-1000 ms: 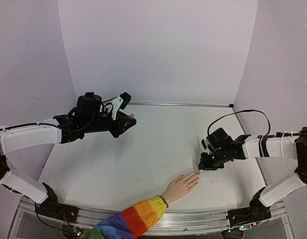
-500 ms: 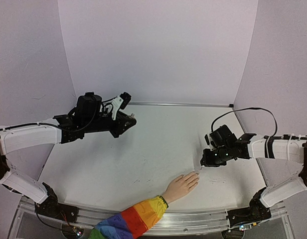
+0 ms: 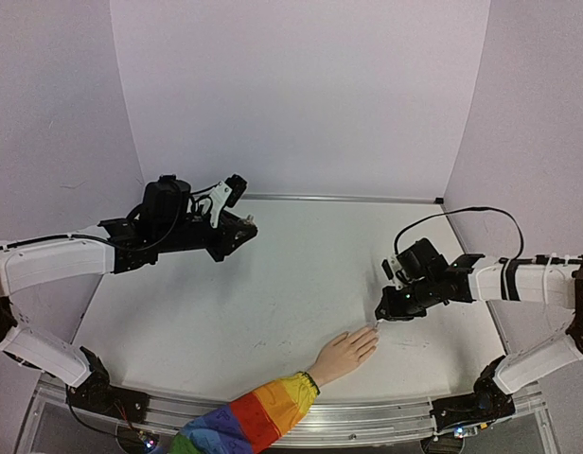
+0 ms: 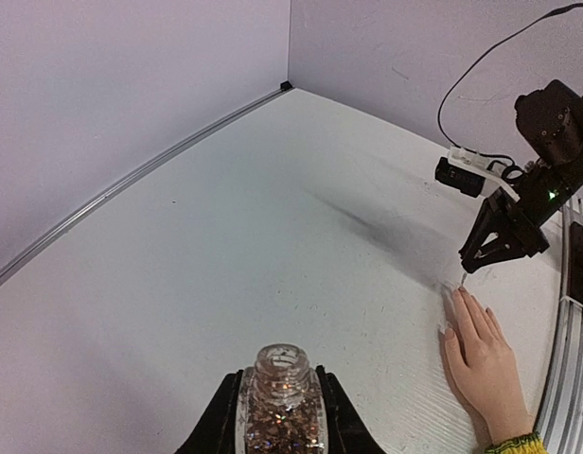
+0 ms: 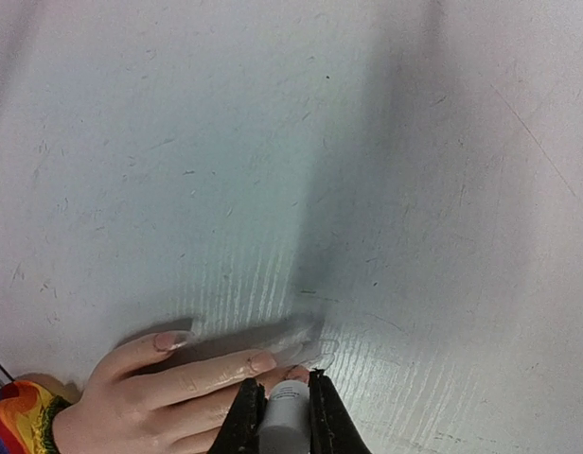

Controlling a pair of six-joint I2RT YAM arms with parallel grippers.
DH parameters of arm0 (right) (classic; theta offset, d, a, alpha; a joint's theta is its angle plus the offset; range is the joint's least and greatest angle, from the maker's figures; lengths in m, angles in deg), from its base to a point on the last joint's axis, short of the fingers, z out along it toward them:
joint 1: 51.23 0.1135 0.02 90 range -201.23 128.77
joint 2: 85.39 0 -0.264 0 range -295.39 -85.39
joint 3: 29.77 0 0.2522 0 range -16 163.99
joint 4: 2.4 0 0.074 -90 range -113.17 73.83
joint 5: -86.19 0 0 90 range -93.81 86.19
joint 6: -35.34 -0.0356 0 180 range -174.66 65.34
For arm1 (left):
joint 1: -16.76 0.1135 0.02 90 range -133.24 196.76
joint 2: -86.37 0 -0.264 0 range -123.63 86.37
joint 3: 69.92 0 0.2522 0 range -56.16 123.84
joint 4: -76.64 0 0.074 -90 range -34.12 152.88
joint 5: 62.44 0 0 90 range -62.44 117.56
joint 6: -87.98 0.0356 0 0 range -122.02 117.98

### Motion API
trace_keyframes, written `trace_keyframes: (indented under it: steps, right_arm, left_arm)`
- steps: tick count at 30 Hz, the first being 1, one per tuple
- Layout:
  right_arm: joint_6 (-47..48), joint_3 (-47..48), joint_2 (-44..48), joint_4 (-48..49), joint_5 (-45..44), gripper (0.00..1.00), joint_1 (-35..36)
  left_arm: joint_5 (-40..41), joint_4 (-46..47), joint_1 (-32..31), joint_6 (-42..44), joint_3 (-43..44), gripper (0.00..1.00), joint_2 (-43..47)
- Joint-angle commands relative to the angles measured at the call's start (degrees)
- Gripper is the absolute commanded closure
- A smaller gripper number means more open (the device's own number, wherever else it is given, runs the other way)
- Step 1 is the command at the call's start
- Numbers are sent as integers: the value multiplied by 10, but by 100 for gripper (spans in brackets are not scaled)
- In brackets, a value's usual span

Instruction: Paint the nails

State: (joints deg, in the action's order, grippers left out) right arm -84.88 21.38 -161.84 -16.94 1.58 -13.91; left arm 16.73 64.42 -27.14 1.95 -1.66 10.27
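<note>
The right gripper (image 3: 383, 313) is clamping its jaws tight on a small whitish cylindrical brush handle (image 5: 285, 417), pointing it down at the tips of a small flesh-coloured hand (image 3: 345, 356). The tiny pale nails (image 5: 263, 360) are lying just in front of those jaws, on fingers resting flat on the white tabletop (image 3: 301, 284) near its front edge. Whether the brush is touching one cannot be told. A rainbow-striped sleeve (image 3: 258, 416) is covering the wrist. Well apart, at the far left of the table, the left gripper (image 3: 242, 228) is squeezing an uncapped clear glass bottle of coppery glitter (image 4: 279, 402) between closed jaws.
</note>
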Motion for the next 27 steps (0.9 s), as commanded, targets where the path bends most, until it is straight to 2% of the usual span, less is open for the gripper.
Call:
trace_keyframes:
  steps: [1, 27]
  right_arm:
    - [2, 8, -12, -12, 3, 100, 3]
    - [-15, 13, -39, -10, -30, 100, 3]
  left_arm:
    - [-5, 31, 3, -3, 5, 100, 25]
    - [-3, 30, 3, 1, 9, 100, 16]
